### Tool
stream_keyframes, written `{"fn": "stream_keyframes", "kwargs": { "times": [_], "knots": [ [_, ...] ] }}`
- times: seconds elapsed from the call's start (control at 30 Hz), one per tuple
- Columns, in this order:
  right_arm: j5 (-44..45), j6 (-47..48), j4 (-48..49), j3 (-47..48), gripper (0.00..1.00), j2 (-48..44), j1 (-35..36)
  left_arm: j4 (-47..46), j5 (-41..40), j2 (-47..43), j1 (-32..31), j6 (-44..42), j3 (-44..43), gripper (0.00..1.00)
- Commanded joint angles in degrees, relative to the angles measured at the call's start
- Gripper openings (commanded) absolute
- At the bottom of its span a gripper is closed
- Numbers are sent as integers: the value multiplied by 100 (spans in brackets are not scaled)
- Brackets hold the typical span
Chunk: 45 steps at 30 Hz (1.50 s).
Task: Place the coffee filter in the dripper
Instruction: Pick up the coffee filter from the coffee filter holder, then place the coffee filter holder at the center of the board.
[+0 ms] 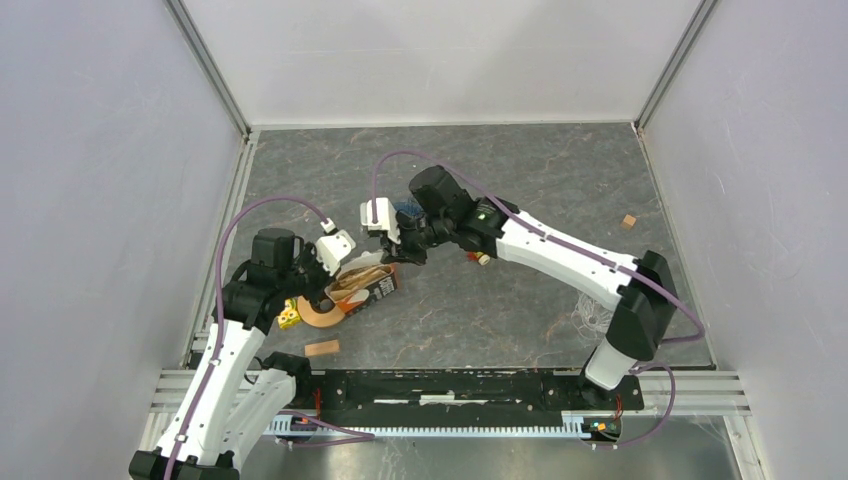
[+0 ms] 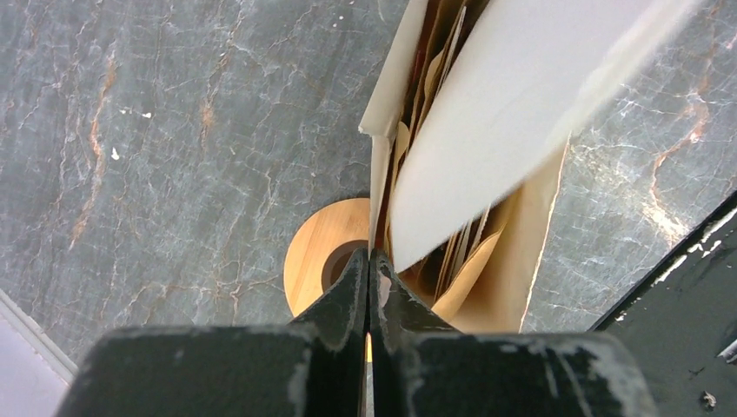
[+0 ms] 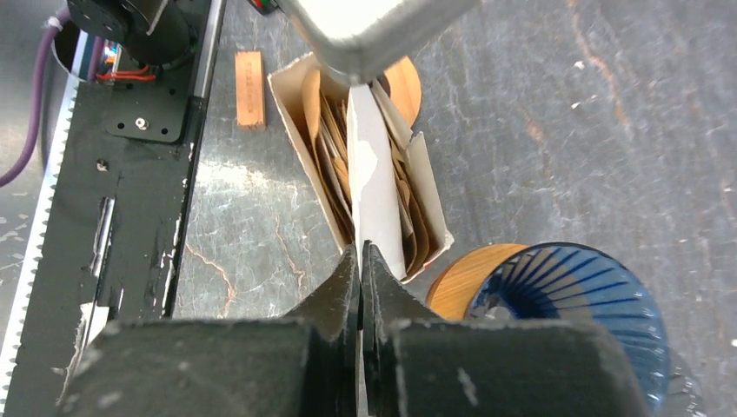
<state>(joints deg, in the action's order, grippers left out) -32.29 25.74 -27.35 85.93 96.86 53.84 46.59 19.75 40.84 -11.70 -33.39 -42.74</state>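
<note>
While my left gripper (image 2: 371, 258) pinches tight on a side flap of the filter box (image 3: 426, 187), my right gripper (image 3: 360, 254) is clamped on a pale sheet (image 3: 374, 174) rising from it, perhaps a filter, perhaps the lid. The brown filters (image 3: 335, 165) sit inside the box. The blue dripper (image 3: 574, 300) just beside it holds none, so the placing is all left to do.

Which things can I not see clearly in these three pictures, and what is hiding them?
1. Dripper: cut off by the lower edge in the right wrist view; mostly under the right arm in the top view.
2. Filters in the filter box: uncountable; a blurred white sheet covers them in the left wrist view.
3. Small object beside the right arm: too small to name.
</note>
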Motion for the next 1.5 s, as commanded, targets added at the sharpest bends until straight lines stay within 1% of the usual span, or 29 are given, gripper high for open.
{"fn": "stream_keyframes", "kwargs": {
  "times": [0.0,0.2,0.4,0.53,0.63,0.73,0.83,1.0,1.1,1.23,1.33,1.37,1.47],
  "knots": [
    [-141,-10,92,174,0,-580,-57,-225,-326,9,-3,148,-258,2],
    [-261,196,28,-120,0,-1007,-92,-92,-645,-1,88,103,-551,2],
    [-428,309,80,-459,0,-1353,-150,224,-928,147,125,-86,-1224,2],
    [-464,316,99,-636,0,-1460,-216,263,-1490,249,125,-270,-1474,2],
    [-468,343,201,-913,0,-1679,-345,167,-2176,394,173,-415,-1586,2],
    [-536,279,354,-1139,0,-1877,-534,-95,-2409,580,324,-446,-1628,2],
    [-601,230,394,-1208,0,-1986,-718,-542,-2438,881,536,-200,-1626,2],
    [-604,180,527,-1430,0,-2191,-929,-1501,-2530,1545,874,348,-1357,2],
    [-607,160,553,-1519,0,-2265,-1020,-1859,-2486,1931,987,791,-1264,2],
    [-572,160,605,-1629,0,-2368,-1082,-2476,-2489,2157,1071,1046,-865,2],
    [-559,151,649,-1697,0,-2424,-1129,-2602,-2293,2359,1162,1320,-747,2],
    [-559,143,652,-1714,0,-2440,-1146,-2581,-2190,2423,1359,1430,-759,2],
    [-568,131,684,-1760,0,-2439,-1174,-2596,-2084,2558,1496,1708,-757,2]
  ]
}}
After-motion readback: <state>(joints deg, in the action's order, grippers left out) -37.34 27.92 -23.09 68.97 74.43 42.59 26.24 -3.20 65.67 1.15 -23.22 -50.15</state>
